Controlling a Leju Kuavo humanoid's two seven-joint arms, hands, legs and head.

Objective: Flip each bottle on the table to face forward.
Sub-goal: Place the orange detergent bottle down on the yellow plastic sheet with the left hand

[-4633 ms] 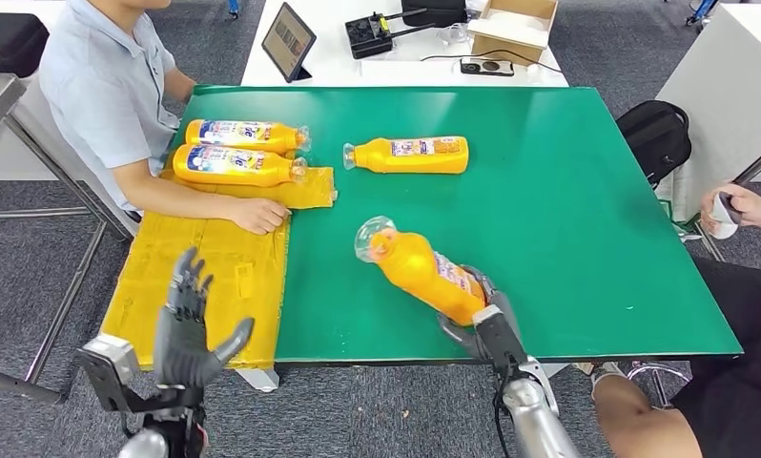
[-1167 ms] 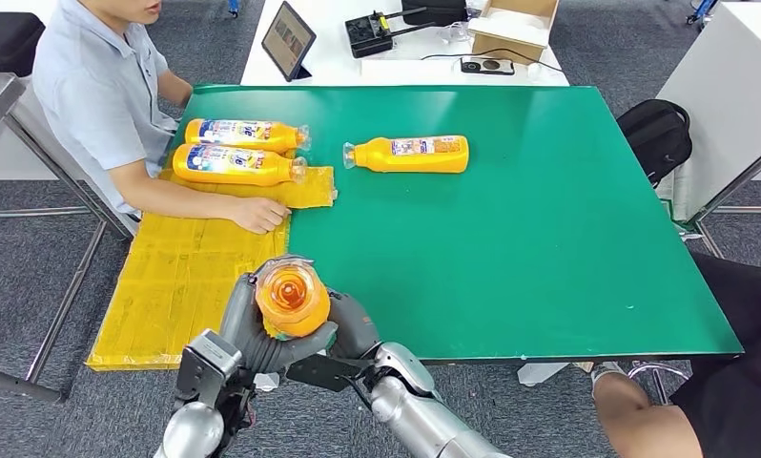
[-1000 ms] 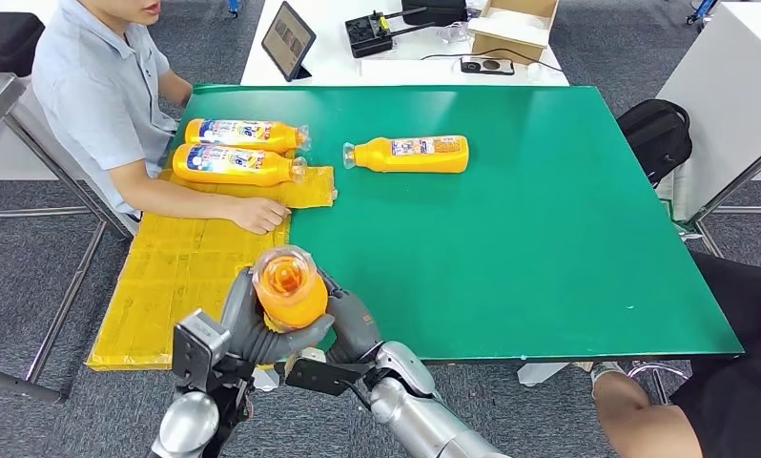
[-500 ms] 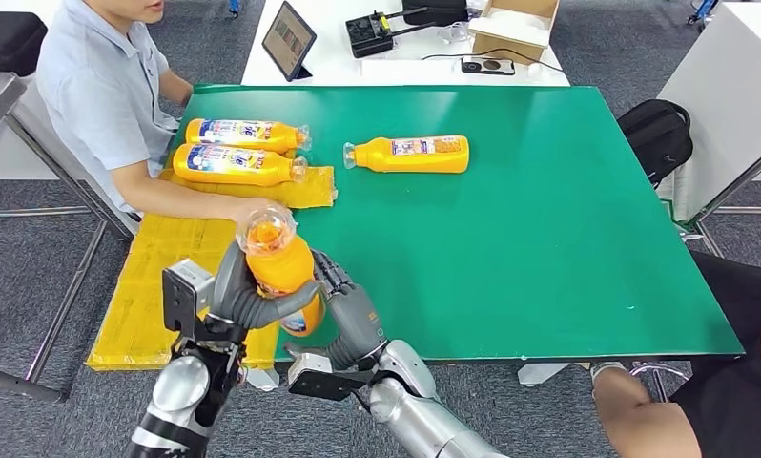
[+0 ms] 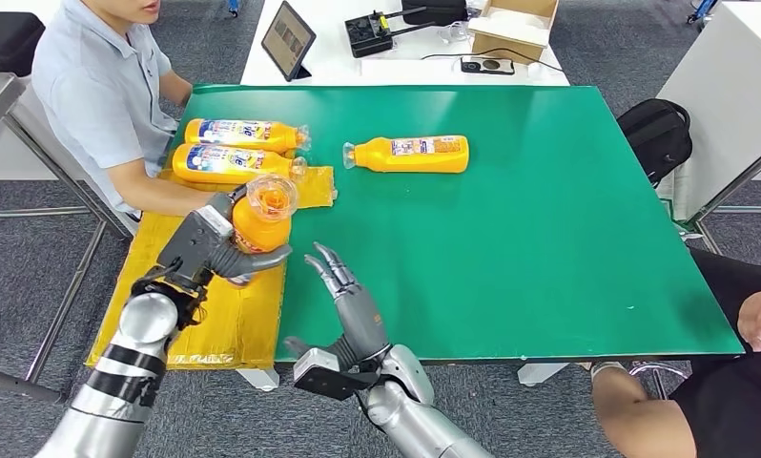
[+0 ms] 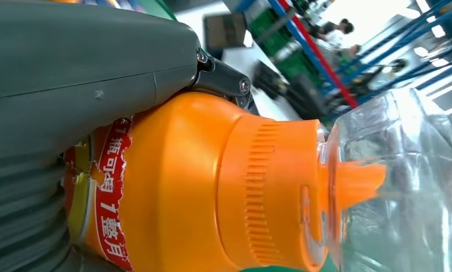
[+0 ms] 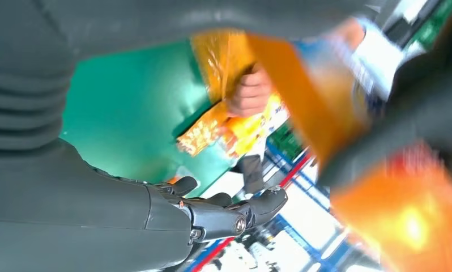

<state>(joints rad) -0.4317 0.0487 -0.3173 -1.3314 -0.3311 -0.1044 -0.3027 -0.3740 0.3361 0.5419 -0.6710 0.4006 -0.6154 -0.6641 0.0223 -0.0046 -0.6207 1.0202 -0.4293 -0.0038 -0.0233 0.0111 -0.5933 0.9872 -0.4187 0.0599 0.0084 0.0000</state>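
The robot's right hand (image 5: 350,307) rises empty at the near edge of the green table (image 5: 548,229), fingers spread and pointing away from the robot, palm turned toward its left arm; from the right wrist camera the dark fingers (image 7: 229,212) stand apart with nothing between them. Just to its left and a little farther out, the left hand (image 5: 226,250) grips an orange bottle (image 5: 257,218) around the body, holding it aloft over the yellow mat (image 5: 200,286) with the clear-capped neck tilted up and away from the robot. In the left wrist view the grey thumb presses along the bottle's side, beside a red-and-white label (image 6: 107,209), and the orange nozzle sits inside the clear cap (image 6: 405,187). The mat covers the table's left side, hanging past the near edge. Beyond the held bottle, a seated person (image 5: 100,95) in a light blue shirt rests a forearm on the mat; the person's hand is hidden behind the bottle in the head view. Two labelled bottles (image 5: 232,164) lie side by side at the mat's far end, caps pointing right, touching or nearly so. A lone bottle (image 5: 410,154) lies on the bare green surface to their right, cap pointing left. Farther back, a white desk (image 5: 358,57) carries a tablet (image 5: 288,40) and a cardboard box (image 5: 512,27)
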